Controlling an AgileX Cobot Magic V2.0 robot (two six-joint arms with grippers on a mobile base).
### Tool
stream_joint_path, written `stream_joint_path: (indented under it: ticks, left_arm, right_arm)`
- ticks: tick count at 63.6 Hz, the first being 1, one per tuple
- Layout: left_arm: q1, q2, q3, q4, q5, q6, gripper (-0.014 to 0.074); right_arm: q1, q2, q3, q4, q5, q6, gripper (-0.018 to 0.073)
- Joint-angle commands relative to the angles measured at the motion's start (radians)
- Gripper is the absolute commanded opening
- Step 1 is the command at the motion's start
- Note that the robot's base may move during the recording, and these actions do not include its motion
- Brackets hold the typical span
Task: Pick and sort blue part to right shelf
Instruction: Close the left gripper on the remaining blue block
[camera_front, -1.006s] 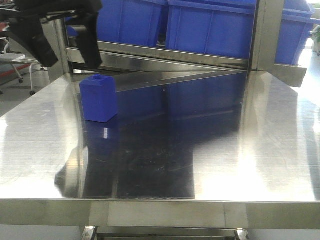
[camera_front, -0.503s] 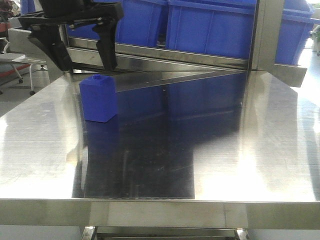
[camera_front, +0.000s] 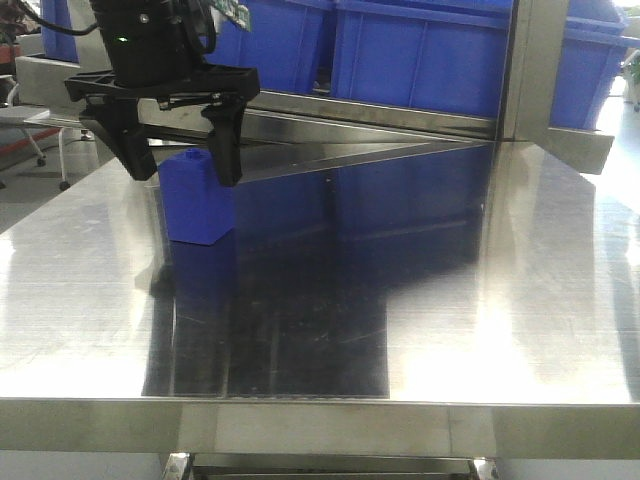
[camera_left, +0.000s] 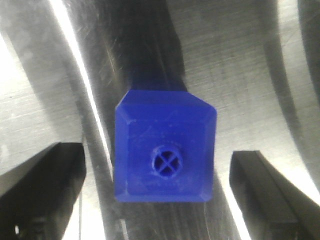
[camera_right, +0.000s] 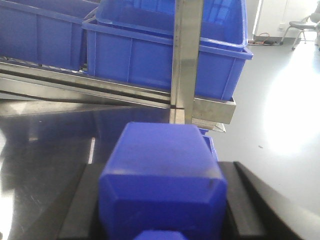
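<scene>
A blue block-shaped part (camera_front: 197, 218) stands on the steel table (camera_front: 420, 300) at the far left. My left gripper (camera_front: 180, 168) hangs open over it, with its black fingers (camera_front: 224, 150) down either side of the part's top. In the left wrist view the part (camera_left: 165, 150) shows from above, with a round cross hole. It sits between the two fingers (camera_left: 42, 190) with gaps on both sides. My right gripper (camera_right: 162, 210) is shut on a second blue part (camera_right: 162, 180), with black fingers (camera_right: 82, 205) against its sides. The right gripper is out of the front view.
Blue plastic bins (camera_front: 420, 55) sit on a steel shelf (camera_front: 350, 112) behind the table, with an upright steel post (camera_front: 525, 70) at the right. The right wrist view shows bins (camera_right: 150, 55), a post (camera_right: 186, 60) and open floor (camera_right: 280, 125) to the right.
My left gripper has moved from the upper left down and to the right, and now straddles the blue part on the table. The part has not moved.
</scene>
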Motion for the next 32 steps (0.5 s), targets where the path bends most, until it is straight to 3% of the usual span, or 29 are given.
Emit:
stream_joint_path:
  ticks: [1, 32]
  left_arm:
    - [-0.006, -0.048, -0.035, -0.003, -0.017, -0.010, 0.0620]
    - [-0.006, -0.013, -0.035, -0.003, -0.022, -0.010, 0.0620]
  right_arm:
    - [-0.007, 0.006, -0.030, 0.000, -0.101, -0.001, 0.0414]
    - [-0.007, 0.006, -0.030, 0.000, -0.101, -0.001, 0.0414]
